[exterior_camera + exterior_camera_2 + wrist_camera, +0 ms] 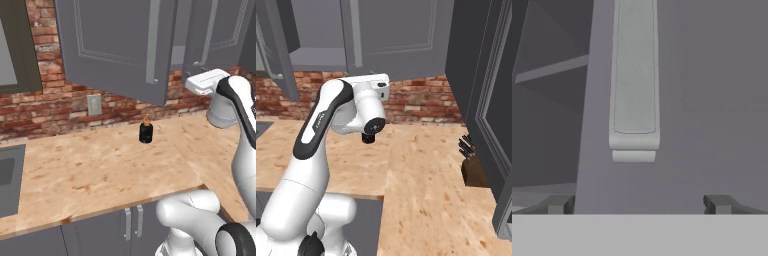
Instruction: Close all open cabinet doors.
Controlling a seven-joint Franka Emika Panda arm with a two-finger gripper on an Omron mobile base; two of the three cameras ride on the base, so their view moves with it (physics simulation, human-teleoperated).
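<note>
Hand (637, 204) — fingers spread apart, empty, facing the slate-grey cabinet door (682, 100) close up, tips straddling the lower end of its silver bar handle (634, 80). Cabinet door, left base view (115, 45) — swung out open over the table (100, 170). Further door (491, 115) — ajar at far right. Small dark bottle (145, 131) — upright on the table. Knife block (471, 167) — below the right door. Wall — red brick (55, 105), outlet (94, 105).
</note>
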